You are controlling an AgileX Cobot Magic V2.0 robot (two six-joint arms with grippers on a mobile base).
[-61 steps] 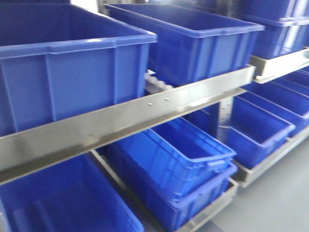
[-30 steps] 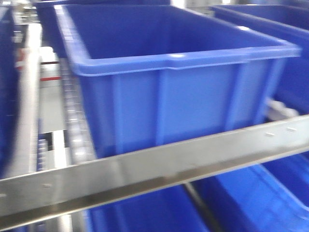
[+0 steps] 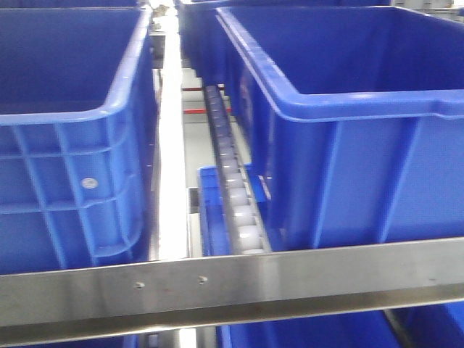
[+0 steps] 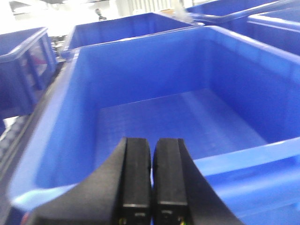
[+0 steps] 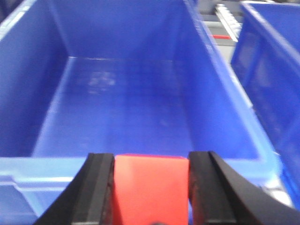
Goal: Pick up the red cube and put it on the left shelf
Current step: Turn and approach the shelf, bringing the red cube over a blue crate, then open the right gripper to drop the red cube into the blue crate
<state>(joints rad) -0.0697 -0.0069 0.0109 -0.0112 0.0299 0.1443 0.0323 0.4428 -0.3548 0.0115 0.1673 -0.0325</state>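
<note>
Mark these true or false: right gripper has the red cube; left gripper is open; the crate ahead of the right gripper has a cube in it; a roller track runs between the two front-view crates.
1. The right gripper holds the red cube. True.
2. The left gripper is open. False: its fingers are pressed together with nothing between them.
3. The crate ahead of the right gripper has a cube in it. False: its visible floor is bare.
4. A roller track runs between the left crate and the right crate. True.
</note>
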